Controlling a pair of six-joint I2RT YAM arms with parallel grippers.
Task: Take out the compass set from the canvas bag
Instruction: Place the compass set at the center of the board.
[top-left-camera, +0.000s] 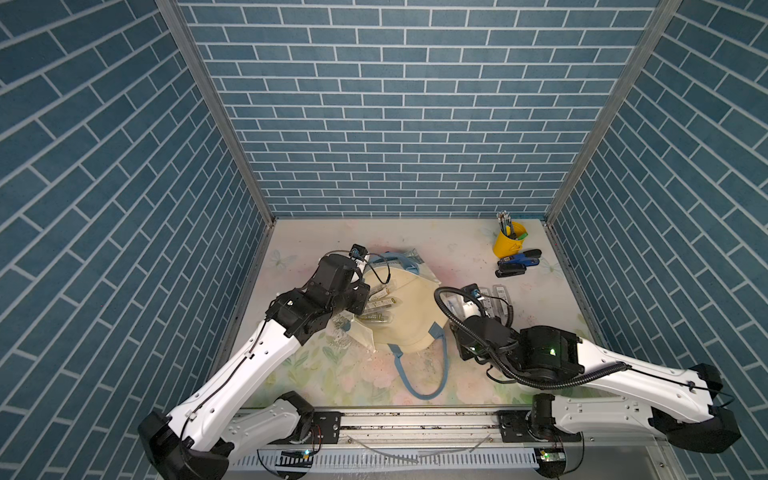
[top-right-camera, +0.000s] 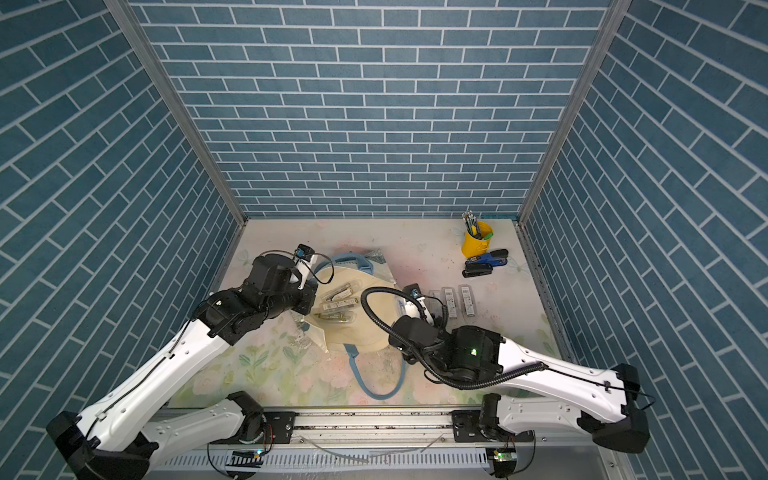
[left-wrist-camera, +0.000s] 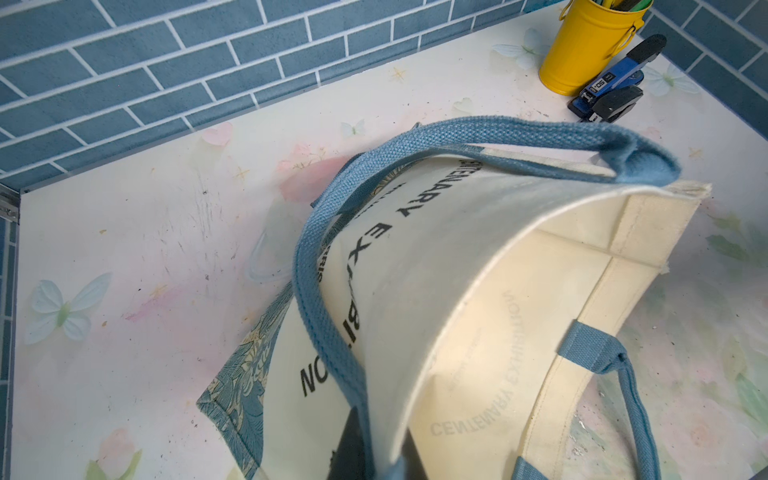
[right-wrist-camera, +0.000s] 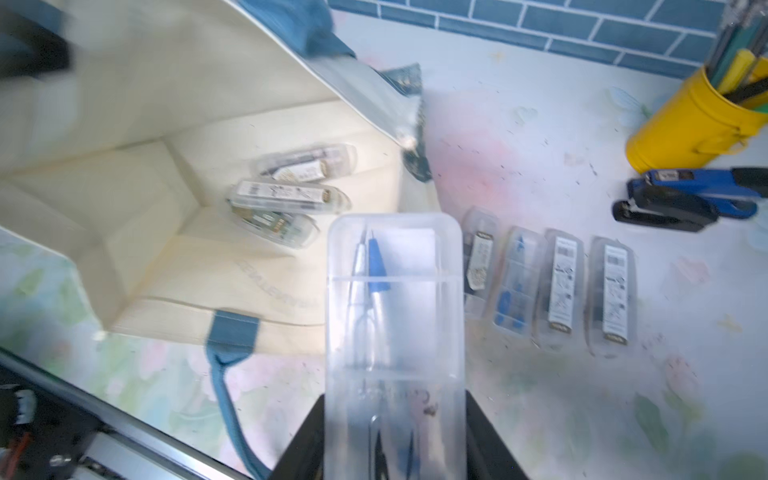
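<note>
Your left gripper (left-wrist-camera: 380, 457) pinches the canvas bag (left-wrist-camera: 436, 257) rim; your right gripper (right-wrist-camera: 395, 444) clamps 1 clear-cased compass set (right-wrist-camera: 395, 299).

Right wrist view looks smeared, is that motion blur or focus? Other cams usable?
Right wrist: looks like motion blur; the bag and the row of cases smear, the held case is fairly crisp. Left wrist: sharp, lettering legible, soft only at the near bottom edge. Both top views: sharp, evenly lit, strong wide-angle stretch on the walls, no strong glare.
</note>
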